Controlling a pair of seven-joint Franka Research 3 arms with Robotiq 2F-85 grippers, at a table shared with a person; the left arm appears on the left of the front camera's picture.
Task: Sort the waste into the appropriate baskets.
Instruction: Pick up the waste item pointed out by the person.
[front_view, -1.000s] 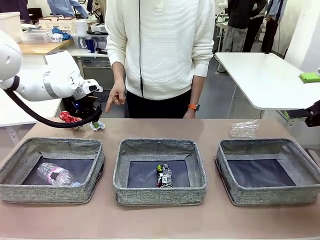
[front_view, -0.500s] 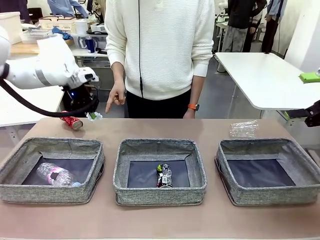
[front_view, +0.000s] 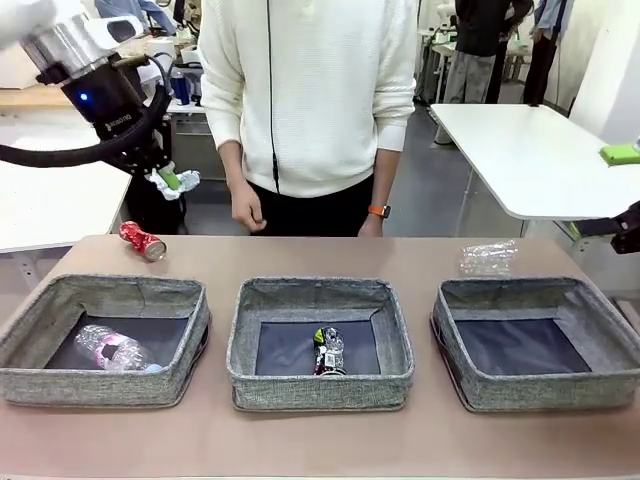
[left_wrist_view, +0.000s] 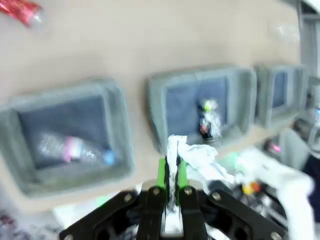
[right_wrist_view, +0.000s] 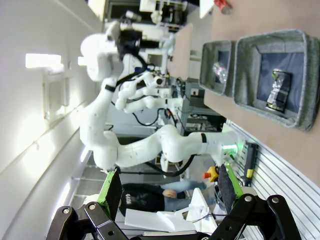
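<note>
Lifting the wad (front_view: 188, 180) off the bench (front_view: 300, 260), clamped tight in the left pincer (front_view: 166, 180), up to ten o'clock above the can (front_view: 142, 241); probably heading for the basket (front_view: 535, 290) at four o'clock. Keeping the right pincer (right_wrist_view: 169, 190) wide.

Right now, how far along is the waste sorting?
Done: a plastic bottle lies in the left basket and a dark can in the middle basket. In hand: the left pincer is shut on a white paper wad, held high at the far left. Left to do: the red can behind the left basket and the crumpled clear plastic behind the right basket. The right pincer is open, holding nothing.
</note>
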